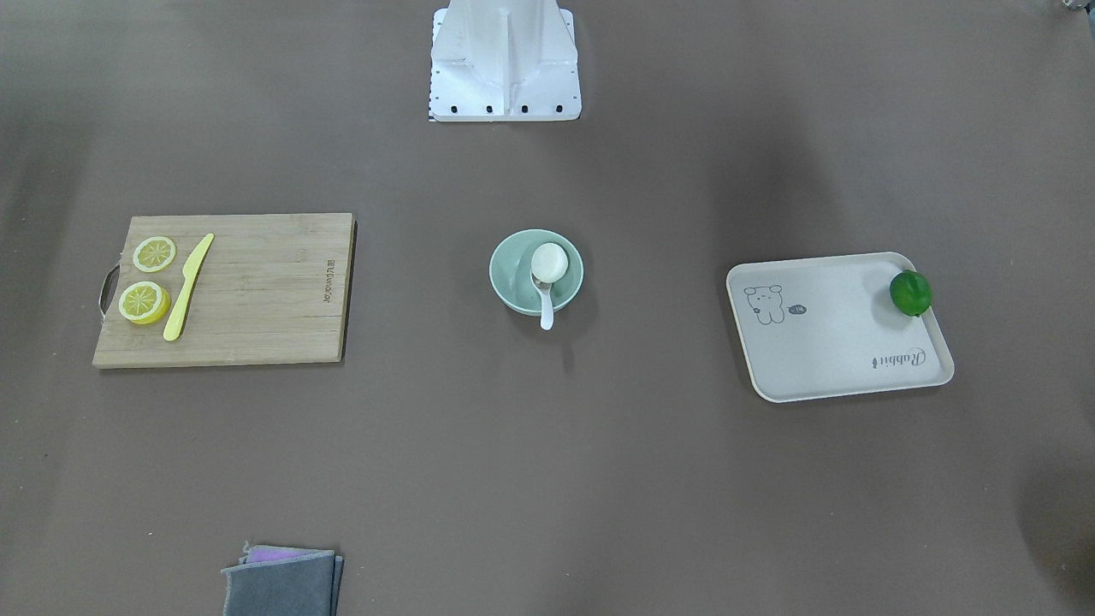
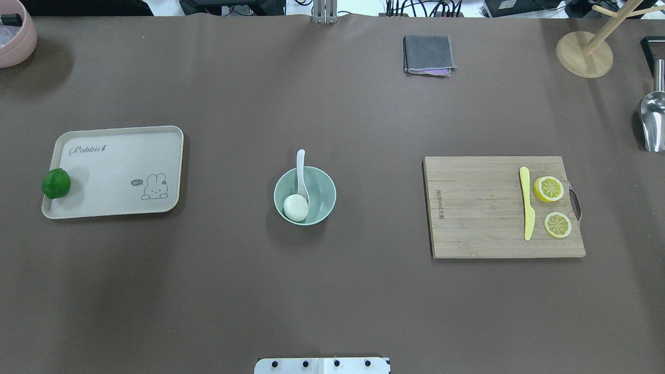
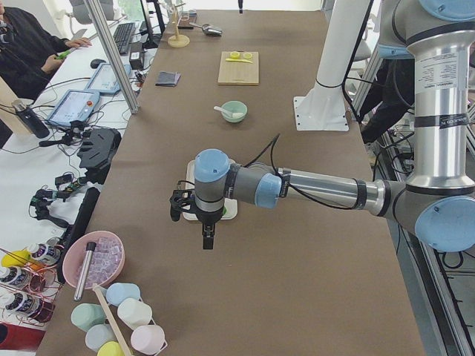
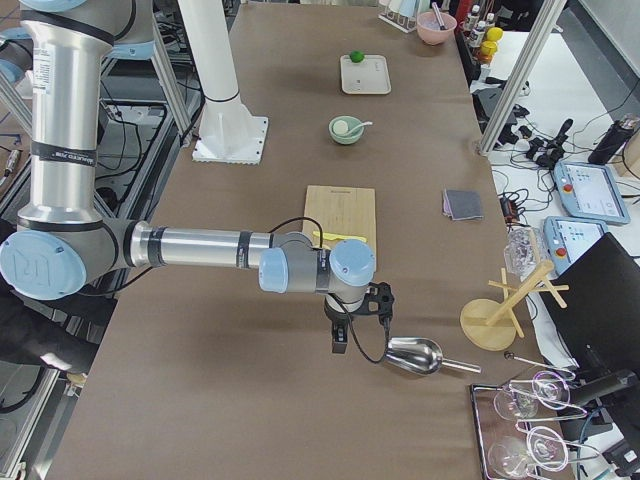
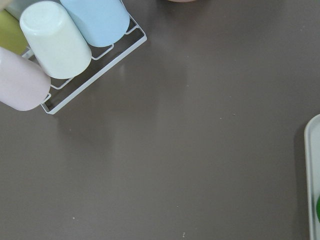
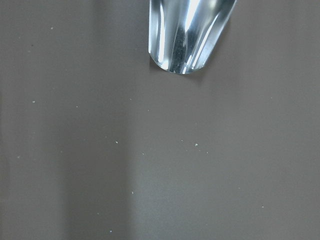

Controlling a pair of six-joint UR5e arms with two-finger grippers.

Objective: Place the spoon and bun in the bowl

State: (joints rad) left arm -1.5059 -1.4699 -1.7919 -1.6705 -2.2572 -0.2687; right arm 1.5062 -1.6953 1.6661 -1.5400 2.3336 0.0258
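Observation:
The pale mint-green bowl (image 1: pixel 506 275) stands at the middle of the table and also shows in the overhead view (image 2: pixel 322 193). The white bun (image 1: pixel 549 263) lies inside it, rounded side up (image 2: pixel 296 206). The white spoon (image 1: pixel 546 311) rests in the bowl with its scoop beside the bun and its handle over the rim (image 2: pixel 300 165). My left gripper (image 3: pixel 206 241) hangs over the table's left end, near the tray. My right gripper (image 4: pixel 340 345) hangs over the right end, beside a metal scoop. Both show only in the side views, so I cannot tell if they are open or shut.
A wooden cutting board (image 2: pixel 478 208) carries a yellow knife (image 2: pixel 527 210) and two lemon slices (image 2: pixel 548 188). A beige tray (image 2: pixel 119 171) holds a green lime (image 2: pixel 55 183). A folded grey cloth (image 2: pixel 428 54), a metal scoop (image 2: pixel 652 122), a wooden stand (image 2: pixel 584 54) and a cup rack (image 5: pixel 65 40) sit around the edges.

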